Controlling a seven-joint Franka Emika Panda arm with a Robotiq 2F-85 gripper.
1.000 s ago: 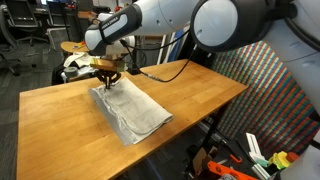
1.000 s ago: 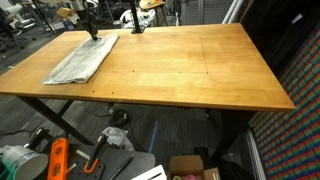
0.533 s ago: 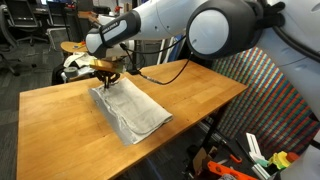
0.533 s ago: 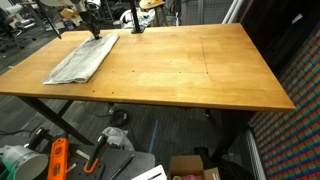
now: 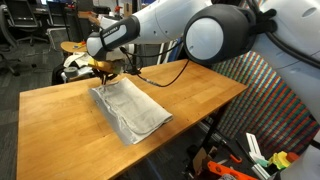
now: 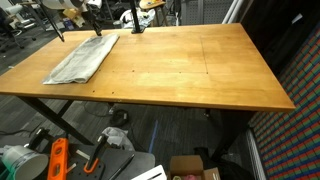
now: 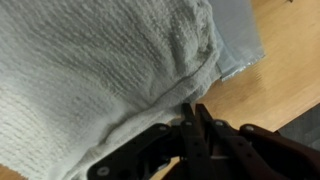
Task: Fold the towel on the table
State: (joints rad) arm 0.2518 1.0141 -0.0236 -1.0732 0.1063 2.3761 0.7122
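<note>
Both pincer (image 7: pixel 190 112) fingers nearly together, empty beside towel (image 7: pixel 100 60) edge; towel flat on table (image 7: pixel 275 95).

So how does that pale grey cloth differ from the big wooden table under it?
The thin whitish-grey towel is soft, ribbed and wrinkled; the light-brown wooden table is smooth and hard. The towel is far smaller, covering only one end of the table. Both are roughly rectangular.

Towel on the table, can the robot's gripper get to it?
Probably yes. The gripper sits right at the edge of the towel, jaws closed and empty, with nothing between them on the table.
</note>
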